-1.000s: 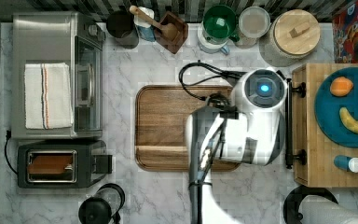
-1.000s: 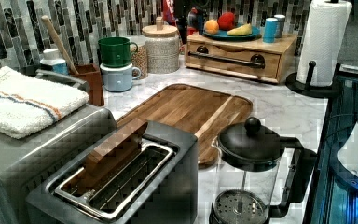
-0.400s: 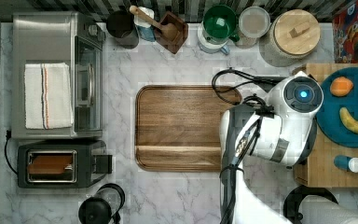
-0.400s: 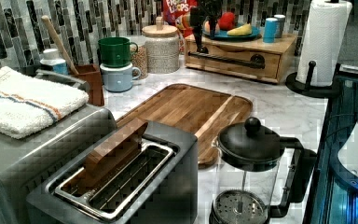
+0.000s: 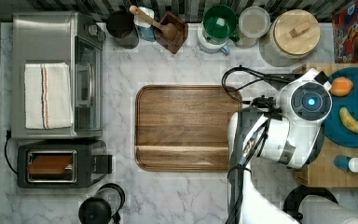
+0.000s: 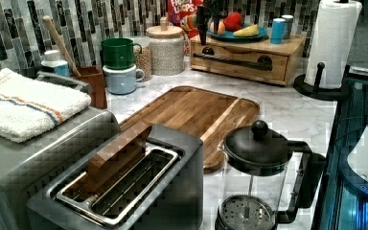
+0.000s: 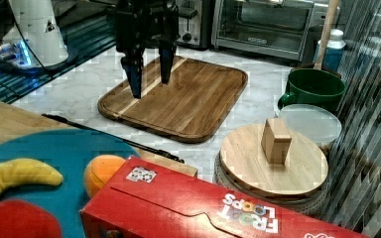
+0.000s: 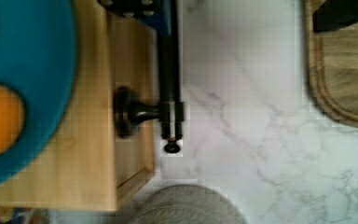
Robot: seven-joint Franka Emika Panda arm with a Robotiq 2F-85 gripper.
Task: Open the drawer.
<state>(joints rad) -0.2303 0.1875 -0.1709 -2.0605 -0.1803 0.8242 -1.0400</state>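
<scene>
On the white marble counter (image 6: 287, 108), beside the wooden tray (image 5: 184, 126), I see the drawer (image 6: 242, 60) in its cabinet; my gripper (image 7: 149, 72) hangs spread above its handle (image 8: 168, 70).

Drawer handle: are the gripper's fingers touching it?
Apart. The right view shows the gripper's open fingers hanging above the drawer handle, with tray visible between them.
</scene>
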